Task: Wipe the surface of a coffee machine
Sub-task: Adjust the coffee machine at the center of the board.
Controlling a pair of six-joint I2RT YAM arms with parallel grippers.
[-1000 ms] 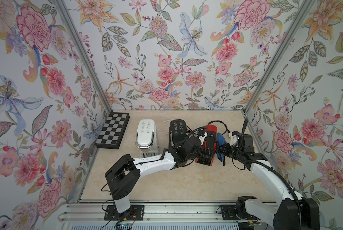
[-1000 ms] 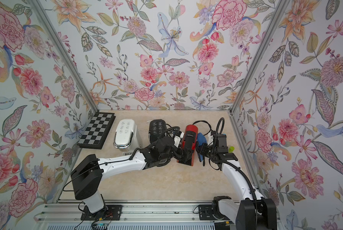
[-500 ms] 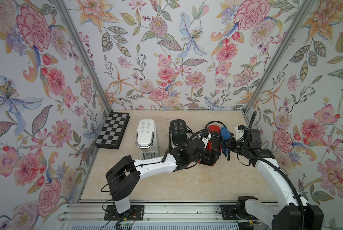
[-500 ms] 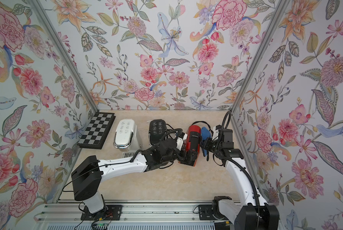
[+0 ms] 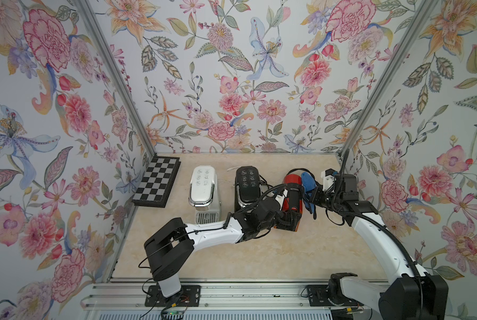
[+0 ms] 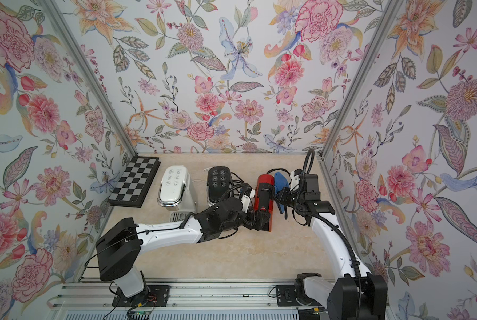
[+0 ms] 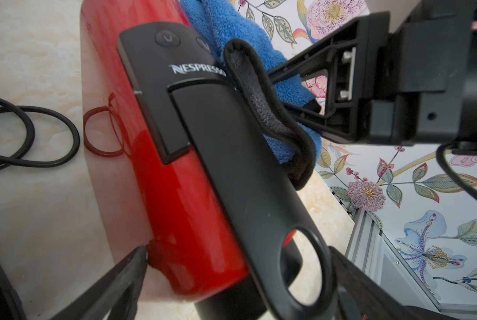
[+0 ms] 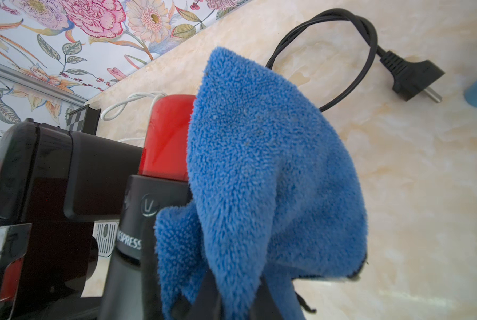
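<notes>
Red coffee machine (image 5: 292, 194) stands right of centre in both top views, its long axis running up and down the frame, lever end toward the lower edge. Left gripper (image 5: 286, 220) has its jaws spread wide astride that lower end. Right gripper (image 5: 310, 195) is clamped on a blue cloth (image 5: 306, 178) lying against the machine's right flank.

Three coffee machines are standing: white machine (image 5: 202, 185), black machine (image 5: 247, 181), red machine (image 5: 292, 194). One chessboard (image 5: 157, 181), one cloth (image 5: 306, 180) and one plug (image 8: 409, 74) are showing. Two arms are reaching in: left arm (image 5: 212, 232), right arm (image 5: 370, 230).
</notes>
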